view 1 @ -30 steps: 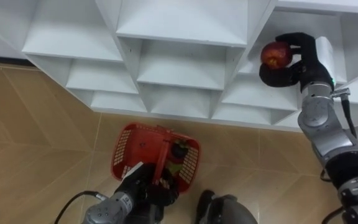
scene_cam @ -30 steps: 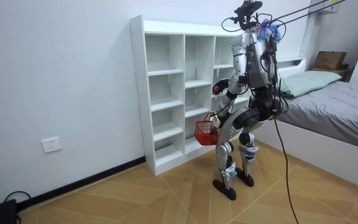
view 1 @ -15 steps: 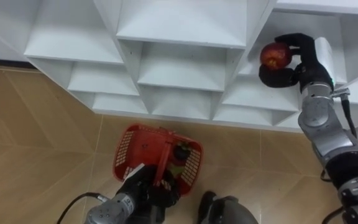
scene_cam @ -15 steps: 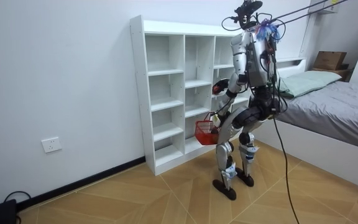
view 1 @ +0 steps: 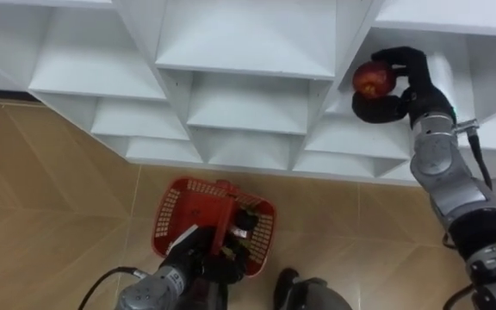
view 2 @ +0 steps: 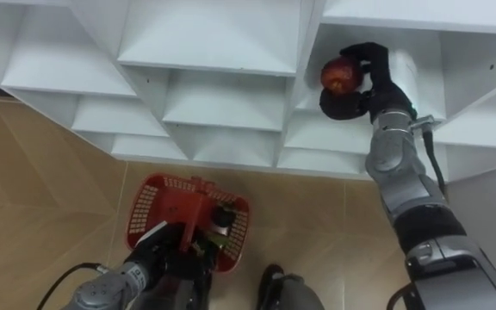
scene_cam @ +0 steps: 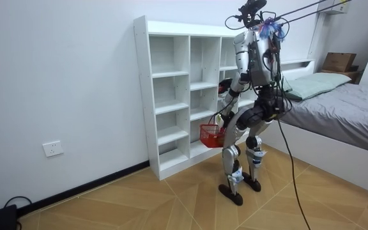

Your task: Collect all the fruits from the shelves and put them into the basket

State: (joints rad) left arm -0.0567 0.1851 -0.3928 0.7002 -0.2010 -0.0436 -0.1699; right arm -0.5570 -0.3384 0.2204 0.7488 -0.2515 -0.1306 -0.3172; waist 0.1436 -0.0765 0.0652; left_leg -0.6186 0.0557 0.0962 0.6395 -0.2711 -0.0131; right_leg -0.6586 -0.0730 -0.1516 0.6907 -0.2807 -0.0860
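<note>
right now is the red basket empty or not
Not empty: the red basket, hanging from the left hand, has a few items inside.

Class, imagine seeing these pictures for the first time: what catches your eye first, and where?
The red apple, gripped by the right hand at a compartment on the right side of the white closet. Next, the red basket, hanging low over the wooden floor from the left hand.

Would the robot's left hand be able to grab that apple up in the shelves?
Probably not: the left hand is low down, curled round the handle of the red basket, and the apple is gripped by the right hand, high in the white shelves.
</note>
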